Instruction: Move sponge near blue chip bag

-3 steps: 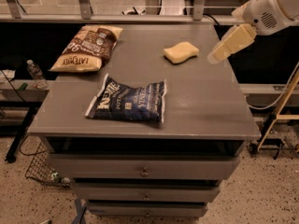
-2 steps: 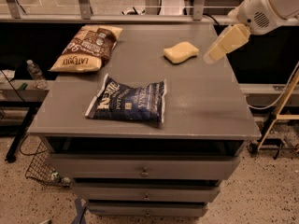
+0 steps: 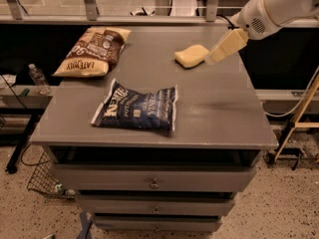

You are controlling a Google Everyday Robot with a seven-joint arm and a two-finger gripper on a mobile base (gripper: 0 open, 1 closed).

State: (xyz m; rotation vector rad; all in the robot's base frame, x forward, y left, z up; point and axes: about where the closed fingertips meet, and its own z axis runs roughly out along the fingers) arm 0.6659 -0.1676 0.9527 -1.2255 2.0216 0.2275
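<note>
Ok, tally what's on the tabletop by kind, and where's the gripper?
Chip bags: 2 (blue chip bag, brown chip bag)
Sponge: 1
Total: 3
Gripper: beside the sponge, on its right in view.

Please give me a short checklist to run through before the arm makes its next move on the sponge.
1. Sponge in plain sight: ok. The sponge lies on the far right part of the table, uncovered.
2. Tool lined up: ok. The tool sits at the sponge's right edge.
3. Tool touching the sponge: cannot tell.
4. Goal located: ok. The blue chip bag lies flat toward the front, left of centre.
5. Landing spot: ok. There is bare tabletop just right of the blue chip bag.
6. Path free: ok. The brown chip bag is at the far left, off the line.
7. Sponge near the blue chip bag: not ok, they are well apart.
</note>
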